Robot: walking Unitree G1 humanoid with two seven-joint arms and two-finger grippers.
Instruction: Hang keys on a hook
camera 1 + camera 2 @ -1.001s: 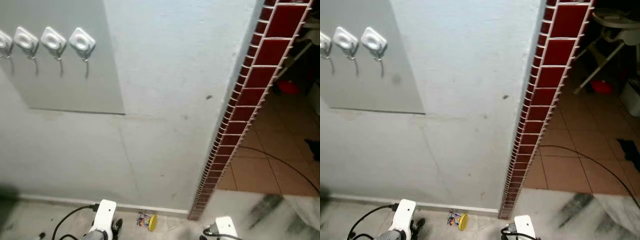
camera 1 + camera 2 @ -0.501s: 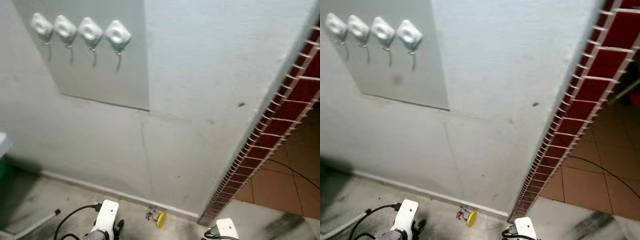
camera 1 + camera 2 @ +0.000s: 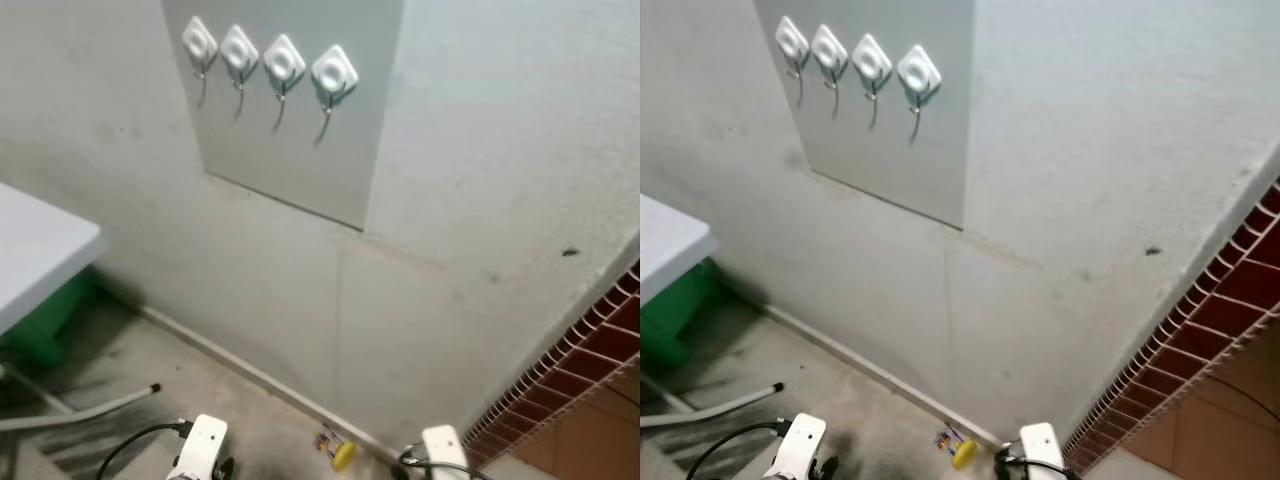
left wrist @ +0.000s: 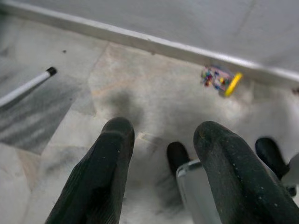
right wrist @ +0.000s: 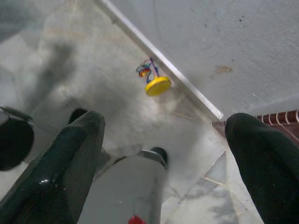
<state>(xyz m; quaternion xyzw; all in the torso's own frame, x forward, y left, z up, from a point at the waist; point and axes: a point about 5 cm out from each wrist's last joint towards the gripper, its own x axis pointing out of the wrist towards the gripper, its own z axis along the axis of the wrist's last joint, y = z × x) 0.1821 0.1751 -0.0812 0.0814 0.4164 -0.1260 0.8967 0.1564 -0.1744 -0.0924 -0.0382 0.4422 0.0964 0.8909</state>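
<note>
Left eye view: a pale plastered wall (image 3: pixel 480 150) carries a grey panel (image 3: pixel 300 150) on which four white hooks (image 3: pixel 268 58) are mounted in a row, each with a thin metal prong hanging below its pad. At the foot of the wall, on the marbled floor (image 3: pixel 130 365) just beside the baseboard (image 3: pixel 250 375), lie the keys (image 3: pixel 338 450), a small multicoloured bunch attached to a round yellow tag. The keys rest well below the hooks and are held by neither gripper. Red tiling (image 3: pixel 590 360) edges the wall's corner on the robot's right; a white tabletop (image 3: pixel 35 245) over a green container (image 3: pixel 45 325) stands on its left, with a white table leg standing on the floor nearby. Left wrist view: the left gripper (image 4: pixel 161 140) hangs above the floor, its two black fingers moderately parted and empty, the keys (image 4: pixel 219 79) lying apart from it near the baseboard. Right wrist view: the right gripper (image 5: pixel 163 126) hangs with fingers spread wide and empty; the keys (image 5: pixel 153 79) lie on the floor beyond it, close to the wall.
</note>
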